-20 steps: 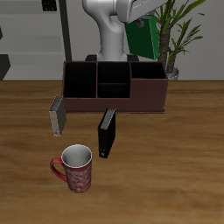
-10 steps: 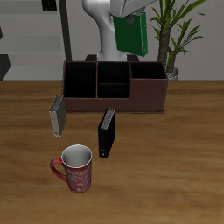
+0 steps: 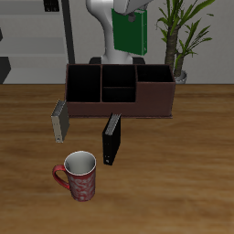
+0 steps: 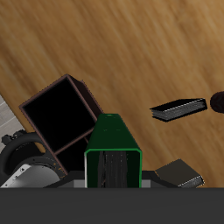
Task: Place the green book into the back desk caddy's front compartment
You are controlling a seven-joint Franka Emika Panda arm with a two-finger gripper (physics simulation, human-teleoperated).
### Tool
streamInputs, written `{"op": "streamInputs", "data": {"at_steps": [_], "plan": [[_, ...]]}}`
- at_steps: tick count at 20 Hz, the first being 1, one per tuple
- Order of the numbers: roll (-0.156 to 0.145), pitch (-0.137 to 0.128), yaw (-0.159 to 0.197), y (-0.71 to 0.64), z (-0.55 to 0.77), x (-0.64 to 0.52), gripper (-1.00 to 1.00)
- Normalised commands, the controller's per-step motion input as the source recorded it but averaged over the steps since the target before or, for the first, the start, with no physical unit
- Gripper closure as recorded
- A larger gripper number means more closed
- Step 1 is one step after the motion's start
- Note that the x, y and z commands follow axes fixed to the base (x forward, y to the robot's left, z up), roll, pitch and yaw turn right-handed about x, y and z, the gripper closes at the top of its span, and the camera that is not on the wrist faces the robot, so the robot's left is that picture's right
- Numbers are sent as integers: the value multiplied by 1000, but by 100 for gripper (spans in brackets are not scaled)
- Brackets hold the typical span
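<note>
green book (image 3: 129, 31) clamped in pincer (image 3: 133, 11) above back desk caddy (image 3: 119, 108)

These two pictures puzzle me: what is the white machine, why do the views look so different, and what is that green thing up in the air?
It is a computer simulation of a robot arm standing at the back of a wooden table. One picture looks at the scene from the front and above. The other comes from a camera on the arm's own gripper, looking down, so everything appears turned around.

The green thing is the green book, gripped at its top and held above the back desk caddy, a low brown box with dark compartments. It should go into the front compartment, the small middle cell.

On the table also stand a black book, a grey book and a red mug. A potted plant stands behind.
</note>
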Motion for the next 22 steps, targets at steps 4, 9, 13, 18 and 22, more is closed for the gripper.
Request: {"op": "streamInputs", "data": {"at_steps": [4, 9, 13, 18, 22], "plan": [[-22, -11, 94, -52, -26, -45, 100], [-19, -4, 87, -34, -61, -38, 100], [-22, -11, 114, 14, -112, -11, 100], [-10, 10, 82, 36, -92, -45, 100], [-12, 11, 64, 51, -131, -113, 100]]}}
